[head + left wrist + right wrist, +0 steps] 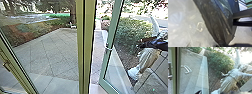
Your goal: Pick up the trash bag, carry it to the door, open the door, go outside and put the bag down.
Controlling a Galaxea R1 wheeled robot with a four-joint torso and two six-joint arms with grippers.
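Paved yard (50,52) at 11 o'clock, door (114,27) ajar around 1. Trash bag (216,21) is up by the left wrist. Can't tell if left claw or right claw (140,44) is open or closed. I'd ease the door wider, keeping the bag off the post (86,47).

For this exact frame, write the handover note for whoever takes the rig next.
Left gripper: the trash bag is close up in its wrist view, probably carried on this side; grip unconfirmed.
Right gripper: at the head view's right, near the glass door; state unclear.
Done: bag apparently at the doorway, door standing open.
Left: go through to the paved yard and put the bag down.
Beyond the glass: a winged statue.
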